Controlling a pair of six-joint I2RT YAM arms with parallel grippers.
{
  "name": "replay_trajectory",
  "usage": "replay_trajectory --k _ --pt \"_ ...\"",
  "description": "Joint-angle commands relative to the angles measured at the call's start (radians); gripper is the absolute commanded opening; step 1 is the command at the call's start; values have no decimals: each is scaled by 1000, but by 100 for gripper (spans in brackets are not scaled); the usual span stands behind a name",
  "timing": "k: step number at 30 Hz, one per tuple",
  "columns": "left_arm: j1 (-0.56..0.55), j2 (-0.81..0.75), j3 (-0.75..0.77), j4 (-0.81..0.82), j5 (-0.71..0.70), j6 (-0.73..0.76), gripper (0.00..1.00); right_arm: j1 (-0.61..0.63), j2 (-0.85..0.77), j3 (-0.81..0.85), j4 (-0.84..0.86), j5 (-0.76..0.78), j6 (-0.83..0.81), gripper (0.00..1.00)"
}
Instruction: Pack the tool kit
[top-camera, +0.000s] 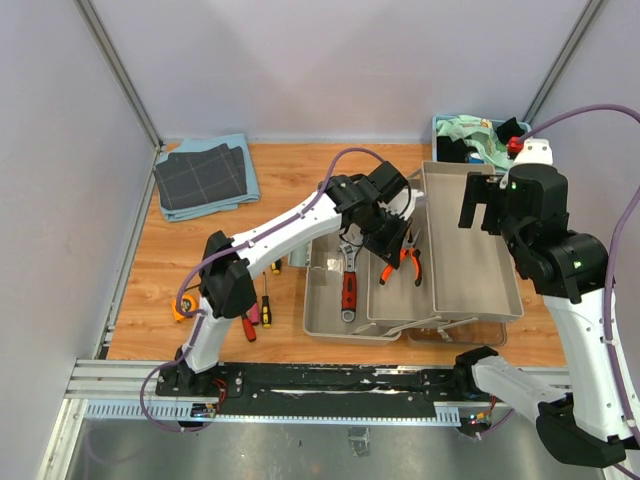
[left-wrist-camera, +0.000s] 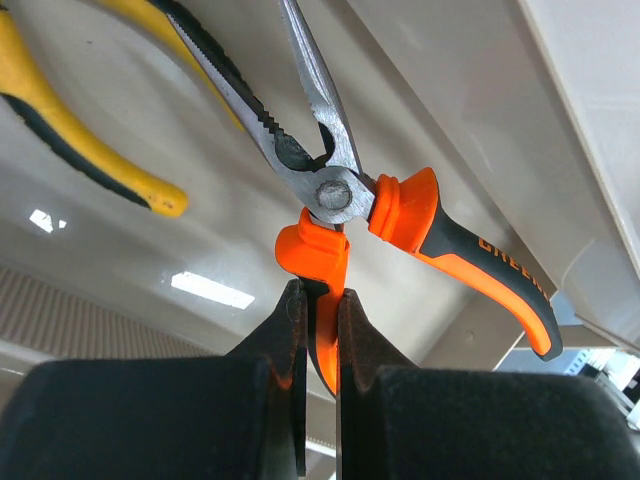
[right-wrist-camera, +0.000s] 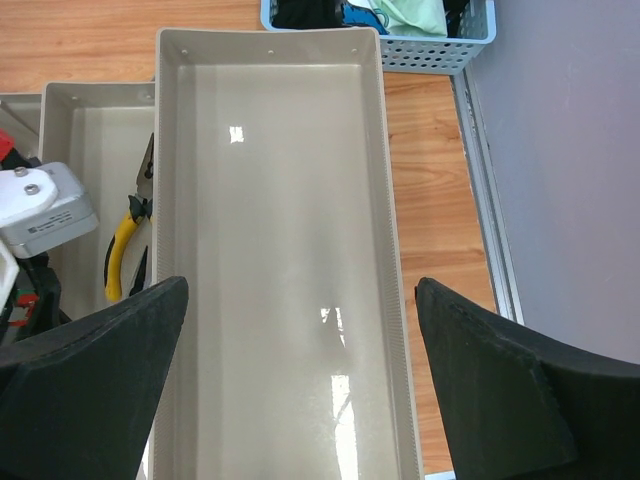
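Here the outstretched left gripper (left-wrist-camera: 320, 305) pinches the orange pliers (left-wrist-camera: 405, 205).

The left arm (top-camera: 280, 232) stretched forward and rightward from its base, its wrist bent downward. The left gripper (left-wrist-camera: 320, 300) pointed down, its two black fingers (left-wrist-camera: 290, 340) pinched close on one handle of the orange pliers (left-wrist-camera: 400, 215). The right arm (top-camera: 590, 350) stood upright, its forearm folded back toward the middle. The right gripper (right-wrist-camera: 300, 295) hung with its fingers spread wide, holding nothing.
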Motion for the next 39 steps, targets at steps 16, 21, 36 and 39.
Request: replay_trajectory --k 16,21,36,39 --pt "-27 109 123 0 35 63 0 -67 2 5 -7 -23 -41 98" --pt "-27 135 152 -21 3 106 0 -75 4 1 -5 -32 -41 98" --pt "-27 145 207 -93 -117 181 30 -92 1 -21 14 -59 -36 98" --pt "-27 136 195 -93 -103 174 40 -93 2 -26 20 -67 -35 98"
